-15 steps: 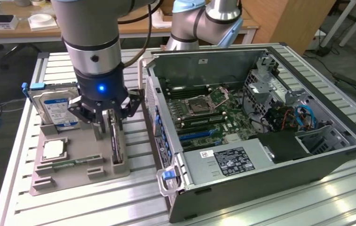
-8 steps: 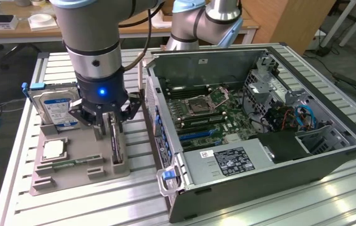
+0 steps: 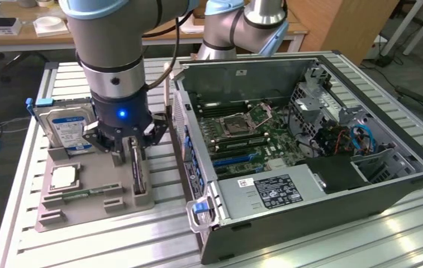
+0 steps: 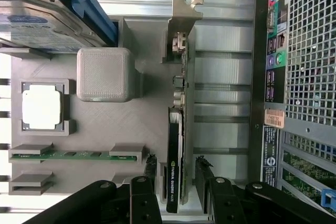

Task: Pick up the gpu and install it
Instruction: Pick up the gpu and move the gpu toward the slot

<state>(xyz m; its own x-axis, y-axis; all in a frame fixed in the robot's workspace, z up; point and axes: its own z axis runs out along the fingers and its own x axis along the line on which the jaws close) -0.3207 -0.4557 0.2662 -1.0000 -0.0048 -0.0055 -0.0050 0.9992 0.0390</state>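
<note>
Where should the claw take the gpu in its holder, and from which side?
Probably pinch the gpu across its flat faces at the dark-faced end, away from the silver bracket, coming down from above: it stands on edge in the gray holder, top edge free. The open claw straddles it there.

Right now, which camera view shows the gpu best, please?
The wrist view: the gpu stands on edge in a grey holder, bracket and label visible. The exterior view shows its thin edge by the gripper.
</note>
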